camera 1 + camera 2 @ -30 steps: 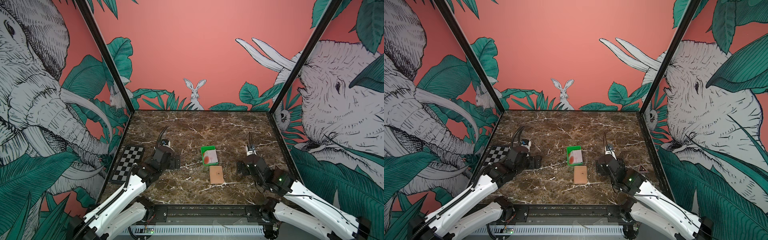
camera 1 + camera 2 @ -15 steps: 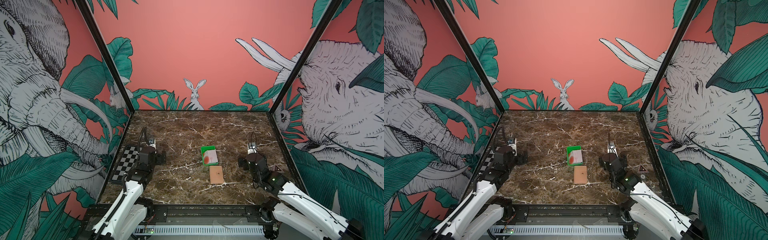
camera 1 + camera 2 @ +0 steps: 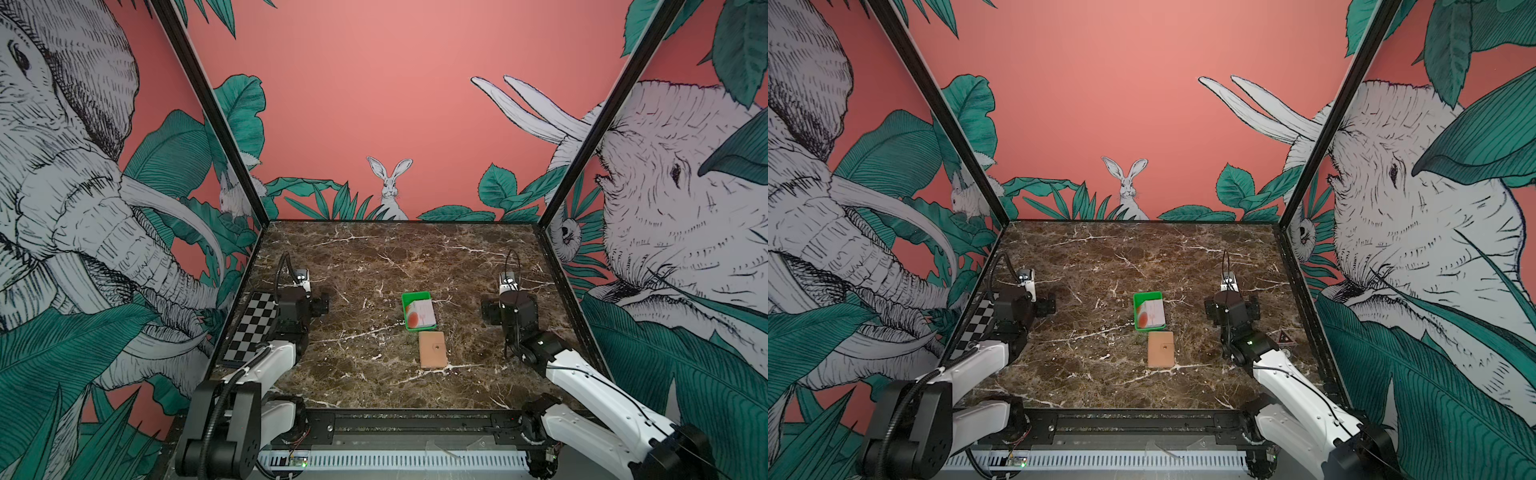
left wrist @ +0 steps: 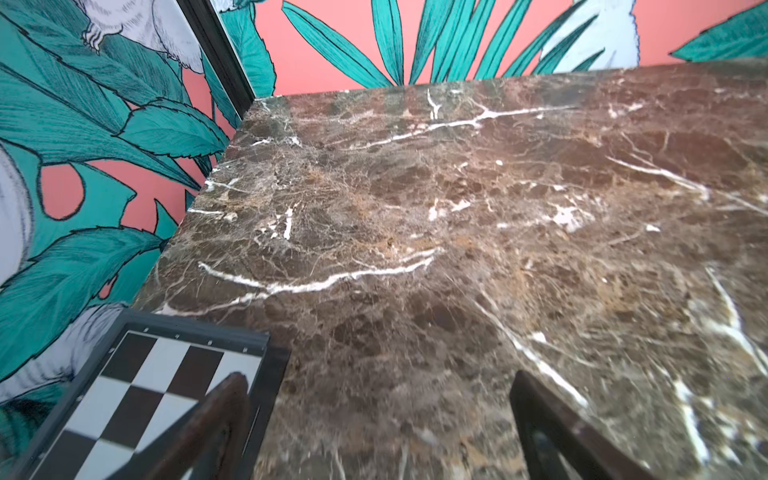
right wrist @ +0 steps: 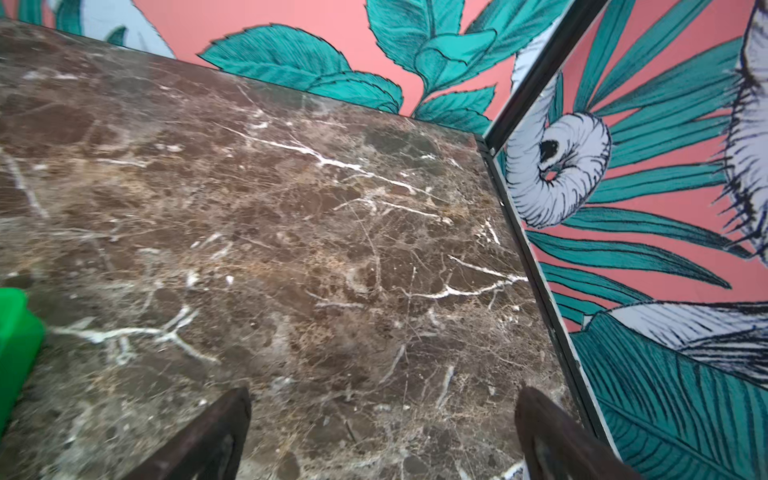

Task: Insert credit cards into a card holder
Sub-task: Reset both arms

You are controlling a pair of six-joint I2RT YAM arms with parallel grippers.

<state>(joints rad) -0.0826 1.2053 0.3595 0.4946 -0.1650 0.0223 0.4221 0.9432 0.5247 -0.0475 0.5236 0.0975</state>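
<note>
Nearest the front rail the marble table is bare, so lots of room there. A bit further in, approx mid-table, the card holder lies flat & closed, stud up, w/ its far end right at the near end of the green tray. Can't tell if they touch. The credit cards sit in that tray, top one white w/ a red-orange circle. The left gripper hangs by the table's left edge, one finger over the checkerboard, jaws spread wide, nothing btwn them. The right gripper is close to the right edge, also wide & empty, w/ a corner of the tray showing in its wrist view. There are open lanes either side of tray + holder, and the far half up to the back wall is free. Vs a sec ago, the left gripper has moved a bit closer to the checkerboard and the right one shifted only a little. Holder & tray haven't budged. Materials: glossy brown marble w/ white veins, holder tan & leathery w/ rounded corners, tray bright green plastic w/ low walls, board a flat b/w grid in a dark frame.
</note>
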